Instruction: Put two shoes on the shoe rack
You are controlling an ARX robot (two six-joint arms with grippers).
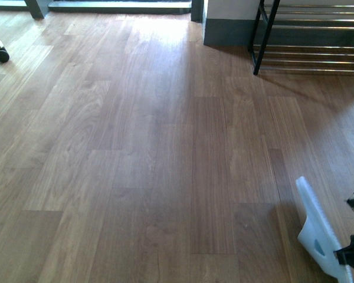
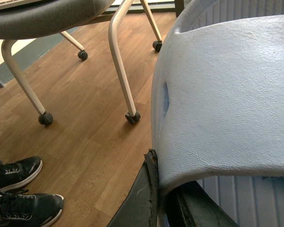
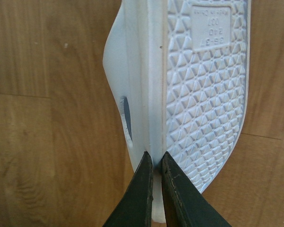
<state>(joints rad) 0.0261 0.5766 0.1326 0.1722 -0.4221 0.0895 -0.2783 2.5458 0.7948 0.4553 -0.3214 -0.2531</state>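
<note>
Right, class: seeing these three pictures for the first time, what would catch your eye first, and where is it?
The pale blue slide fills the right wrist view, sole showing, pinched at its edge by the right gripper. In the left wrist view a second slide looms large in the left gripper, with chair legs and two black trainers beyond. The shoe rack stands far off to the right in the front view.

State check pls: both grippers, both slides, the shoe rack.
right gripper: shut on the pale blue rubber slide's side edge.
pale blue rubber slide: held on edge, patterned sole exposed.
left gripper: appears shut on the second slide's strap.
second pale blue rubber slide: held clear of the floor.
black-framed shoe rack with chrome bars: no shoes on the visible bars.
</note>
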